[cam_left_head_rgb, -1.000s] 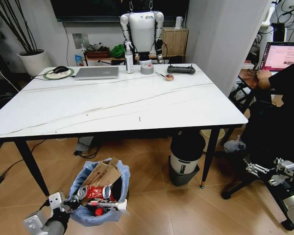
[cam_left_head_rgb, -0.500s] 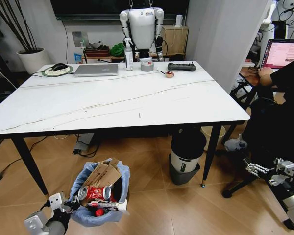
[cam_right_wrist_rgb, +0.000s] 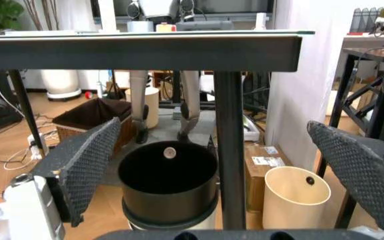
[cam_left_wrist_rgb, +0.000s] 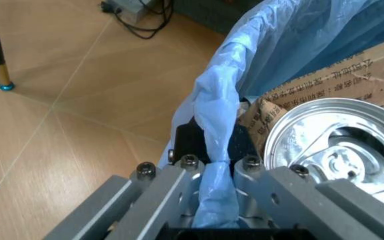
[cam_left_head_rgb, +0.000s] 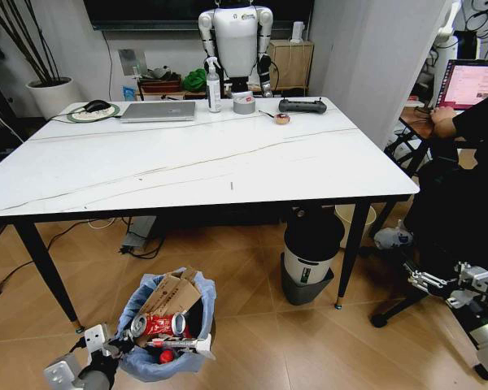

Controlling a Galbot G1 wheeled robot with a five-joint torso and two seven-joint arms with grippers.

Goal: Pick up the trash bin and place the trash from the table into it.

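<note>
The counter [cam_left_head_rgb: 187, 162], white-topped on thin black legs, fills the middle of the head view. Along its far edge lie a laptop [cam_left_head_rgb: 158, 111], a spray bottle [cam_left_head_rgb: 214, 91], a tape roll [cam_left_head_rgb: 243, 103] and a black controller [cam_left_head_rgb: 302, 106]; a mouse on a round pad [cam_left_head_rgb: 90, 110] sits at the far left corner. A small round thing [cam_left_head_rgb: 281, 119] lies just in front of the controller.

On the floor under the counter's right side stands a white cylinder with a black top [cam_left_head_rgb: 311, 256]. In the right wrist view the same cylinder [cam_right_wrist_rgb: 168, 187] stands behind a black counter leg [cam_right_wrist_rgb: 231, 150], with a cream pail [cam_right_wrist_rgb: 297, 197] beside it.

The trash bin [cam_left_head_rgb: 167, 327], lined with a light-blue bag, sits on the wooden floor near the counter's front left leg, just outside its near edge. It holds the trash: torn brown cardboard [cam_left_head_rgb: 171, 294], a red can [cam_left_head_rgb: 157, 324] and a small red cap [cam_left_head_rgb: 166, 356].

The left hand [cam_left_head_rgb: 106, 351] is low at the bin's left side. In the left wrist view the left hand [cam_left_wrist_rgb: 213, 172] is closed on the bin's rim, the blue bag [cam_left_wrist_rgb: 217, 130] pinched between its fingers [cam_left_wrist_rgb: 178, 185], with the silver can end [cam_left_wrist_rgb: 339, 150] and the printed cardboard [cam_left_wrist_rgb: 332, 75] just inside.

The right hand [cam_left_head_rgb: 443, 284] hangs low to the right of the counter, apart from everything. In the right wrist view its padded fingers [cam_right_wrist_rgb: 85, 160] are spread wide with nothing between them.
</note>
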